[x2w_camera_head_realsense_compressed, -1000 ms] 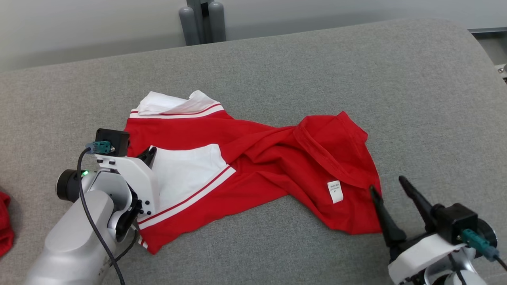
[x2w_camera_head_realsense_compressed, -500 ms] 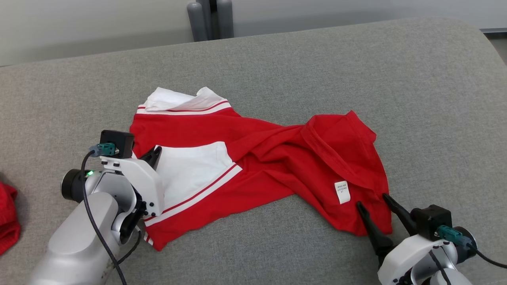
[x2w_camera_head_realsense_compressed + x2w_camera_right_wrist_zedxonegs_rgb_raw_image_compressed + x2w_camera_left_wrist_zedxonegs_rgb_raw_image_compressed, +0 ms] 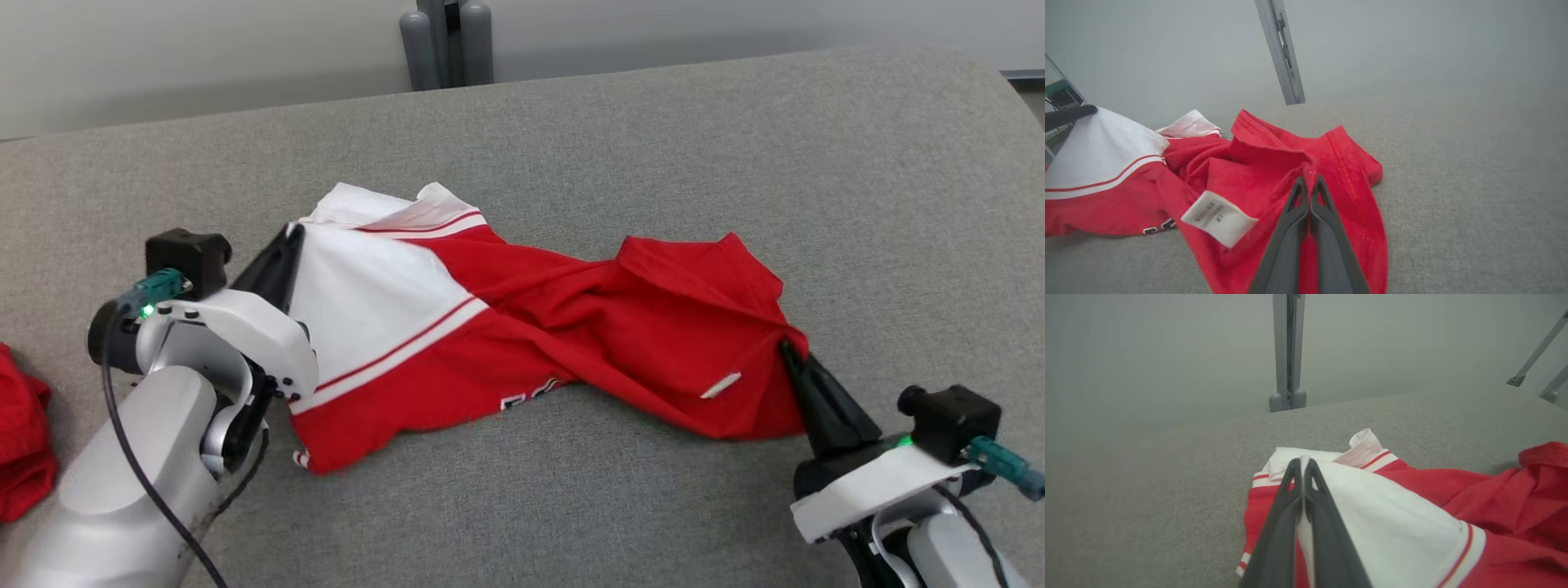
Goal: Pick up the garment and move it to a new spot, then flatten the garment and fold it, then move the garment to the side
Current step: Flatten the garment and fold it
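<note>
Garment (image 3: pixel 588 335), one end within each clamped pair of jaws

A bare test room, seemingly a robotics lab: a broad bench (image 3: pixel 653 122) padded in grey cloth stands before a plain pale wall (image 3: pixel 204 49), with a grey metal post (image 3: pixel 446 41) and slanted frame struts (image 3: pixel 1531 358) behind it and a red-and-white garment (image 3: pixel 571 327) as its load.

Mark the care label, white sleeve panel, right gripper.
White fabric care label (image 3: pixel 1218 218): right wrist view, its centre.
White sleeve panel (image 3: pixel 1384 522): left wrist view, its middle.
Right gripper (image 3: pixel 1309 179): right wrist view, between fingertips.
</note>
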Motion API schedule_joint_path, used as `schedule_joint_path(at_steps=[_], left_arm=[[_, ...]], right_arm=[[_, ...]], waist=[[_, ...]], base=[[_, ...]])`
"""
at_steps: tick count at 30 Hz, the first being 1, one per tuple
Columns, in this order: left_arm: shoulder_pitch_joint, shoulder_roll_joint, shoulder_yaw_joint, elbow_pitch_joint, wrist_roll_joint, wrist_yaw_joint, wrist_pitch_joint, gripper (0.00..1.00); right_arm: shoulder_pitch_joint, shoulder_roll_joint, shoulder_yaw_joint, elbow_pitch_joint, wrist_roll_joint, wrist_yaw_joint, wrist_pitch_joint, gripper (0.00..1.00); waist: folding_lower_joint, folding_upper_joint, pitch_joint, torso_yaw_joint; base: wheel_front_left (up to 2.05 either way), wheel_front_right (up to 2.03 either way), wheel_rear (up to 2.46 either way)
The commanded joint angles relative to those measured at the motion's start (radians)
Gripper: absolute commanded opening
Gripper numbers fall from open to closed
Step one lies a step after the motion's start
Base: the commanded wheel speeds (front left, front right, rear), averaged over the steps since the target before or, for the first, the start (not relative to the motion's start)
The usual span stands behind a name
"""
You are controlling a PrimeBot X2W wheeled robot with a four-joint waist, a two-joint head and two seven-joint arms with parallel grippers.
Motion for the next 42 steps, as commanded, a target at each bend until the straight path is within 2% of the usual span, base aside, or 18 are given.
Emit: schedule_joint_path(at_steps=[1, 6, 7, 8, 9, 17, 22, 28, 33, 38, 42], left_arm=[[-0.001, 0.024, 0.022, -0.051, 0.010, 0.024, -0.032, 0.00], [0.001, 0.080, 0.068, -0.233, 0.034, 0.088, -0.086, 0.00], [0.001, 0.080, 0.068, -0.233, 0.034, 0.088, -0.086, 0.00], [0.002, 0.106, 0.091, -0.318, 0.048, 0.123, -0.103, 0.00], [0.002, 0.106, 0.091, -0.318, 0.048, 0.123, -0.103, 0.00], [-0.041, 0.205, 0.177, -0.658, 0.136, 0.260, -0.118, 0.00], [-0.089, 0.236, 0.205, -0.803, 0.174, 0.302, -0.098, 0.00], [-0.130, 0.253, 0.198, -0.868, 0.192, 0.316, -0.052, 0.00], [-0.148, 0.245, 0.179, -0.872, 0.192, 0.305, -0.037, 0.00], [-0.198, 0.211, 0.147, -0.774, 0.155, 0.251, -0.024, 0.00], [-0.292, 0.158, 0.119, -0.596, 0.119, 0.184, -0.019, 0.00]], right_arm=[[-0.005, -0.009, -0.012, -0.065, 0.050, 0.000, -0.015, 0.00], [-0.032, -0.045, -0.031, -0.233, 0.164, 0.000, -0.022, 0.00], [-0.032, -0.045, -0.031, -0.233, 0.164, 0.000, -0.022, 0.00], [-0.045, -0.056, -0.049, -0.285, 0.191, 0.000, -0.024, 0.00], [-0.045, -0.056, -0.049, -0.285, 0.191, 0.000, -0.024, 0.00], [-0.148, -0.066, -0.158, -0.416, 0.251, 0.000, -0.028, 0.00], [-0.206, -0.052, -0.234, -0.461, 0.262, 0.000, -0.007, 0.00], [-0.223, -0.035, -0.260, -0.476, 0.245, 0.000, 0.043, 0.00], [-0.219, -0.022, -0.258, -0.466, 0.237, 0.000, 0.059, 0.00], [-0.277, -0.026, -0.235, -0.389, 0.238, 0.000, 0.079, 0.00], [-0.384, -0.045, -0.193, -0.255, 0.238, 0.000, 0.088, 0.00]], waist=[[0.0000, -0.0001, -0.009, 0.003], [0.0000, -0.0001, -0.034, 0.018], [0.0000, -0.0001, -0.034, 0.018], [0.0000, -0.0001, -0.049, 0.025], [0.0000, -0.0001, -0.049, 0.025], [0.0000, -0.0001, -0.093, 0.051], [0.0000, -0.0001, -0.119, 0.069], [0.0000, -0.0001, -0.134, 0.073], [0.0000, -0.0001, -0.131, 0.072], [0.0000, -0.0001, -0.110, 0.067], [0.0000, -0.0001, -0.088, 0.070]], base=[[0.00, 0.00, 0.00], [0.00, 0.00, 0.00], [0.00, 0.00, 0.00], [0.00, 0.00, 0.00], [0.00, 0.00, 0.00], [0.00, 0.00, 0.00], [0.00, 0.00, 0.00], [0.00, 0.00, 0.00], [0.00, 0.00, 0.00], [0.00, 0.00, 0.00], [0.00, 0.00, 0.00]])
